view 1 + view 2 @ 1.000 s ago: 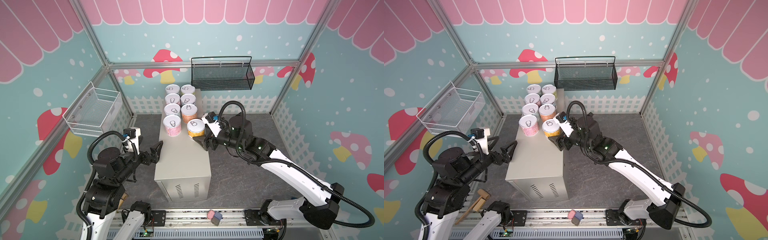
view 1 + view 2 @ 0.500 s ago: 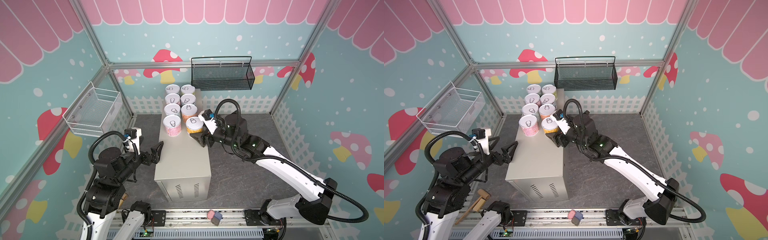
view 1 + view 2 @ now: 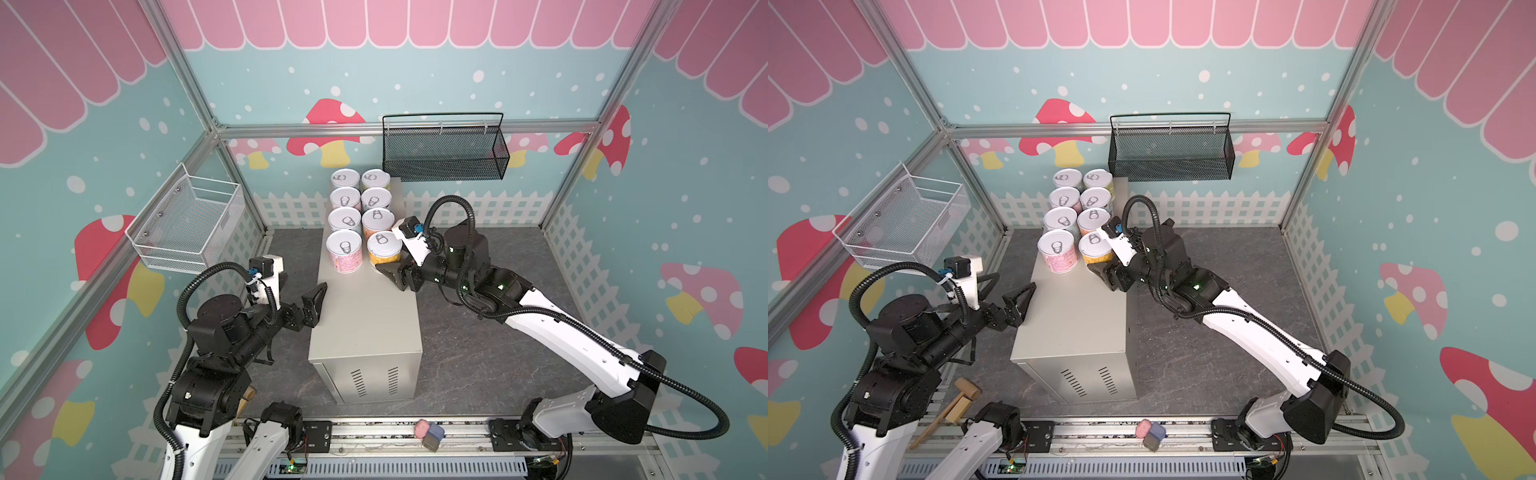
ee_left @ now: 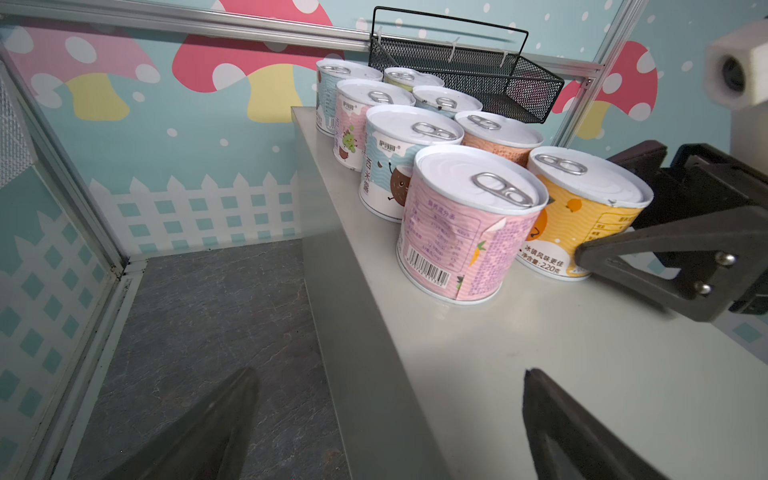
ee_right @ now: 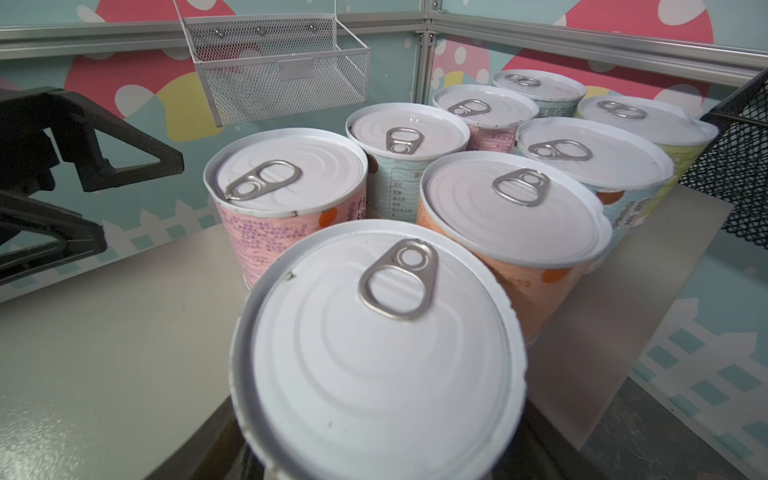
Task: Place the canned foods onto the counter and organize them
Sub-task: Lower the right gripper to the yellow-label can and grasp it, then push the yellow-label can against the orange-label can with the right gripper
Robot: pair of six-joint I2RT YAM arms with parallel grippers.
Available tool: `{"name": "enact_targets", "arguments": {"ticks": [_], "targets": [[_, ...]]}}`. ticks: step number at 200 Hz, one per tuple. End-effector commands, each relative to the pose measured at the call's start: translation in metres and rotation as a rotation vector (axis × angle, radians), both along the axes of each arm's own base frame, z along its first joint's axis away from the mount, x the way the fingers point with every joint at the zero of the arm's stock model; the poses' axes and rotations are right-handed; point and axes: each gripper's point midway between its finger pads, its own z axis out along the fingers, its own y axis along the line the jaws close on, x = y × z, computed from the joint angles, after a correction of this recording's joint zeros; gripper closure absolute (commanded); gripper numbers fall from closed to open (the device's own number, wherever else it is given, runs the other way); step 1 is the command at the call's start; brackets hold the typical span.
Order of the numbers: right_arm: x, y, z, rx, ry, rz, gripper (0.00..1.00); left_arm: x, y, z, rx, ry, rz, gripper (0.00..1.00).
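Eight canned foods (image 3: 345,197) stand paired on the surface (image 3: 365,316). The right hand (image 3: 385,266) clasps the yellow can (image 3: 384,249) just beside the pink can (image 3: 344,251) (both upright). The left hand (image 3: 318,305), near the pink can, gapes empty.

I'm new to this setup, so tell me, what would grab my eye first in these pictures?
Eight pastel cans stand packed two by four at the far end of the beige counter, pull-tab lids up. The right gripper clasps the nearest yellow can from the right, while the left gripper hangs wide open at the counter's left edge.
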Motion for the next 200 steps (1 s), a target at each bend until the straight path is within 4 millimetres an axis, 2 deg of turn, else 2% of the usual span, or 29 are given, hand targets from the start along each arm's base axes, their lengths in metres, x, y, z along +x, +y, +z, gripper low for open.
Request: {"name": "enact_targets", "arguments": {"ticks": [1,64,200], "targets": [[-0.0007,0.0060,0.0132,0.027,-0.027,0.014,0.26,-0.0015,0.0008,-0.0010,0.026,-0.010,0.000,0.01],[0.0045,0.0072,0.0094,0.021,-0.026,-0.001,0.27,-0.0023,0.0010,-0.0002,0.028,-0.011,0.001,0.01],[0.0002,0.0131,0.0080,0.025,-0.019,0.027,0.27,-0.0025,0.0004,0.0008,0.031,-0.014,-0.002,0.01]]}}
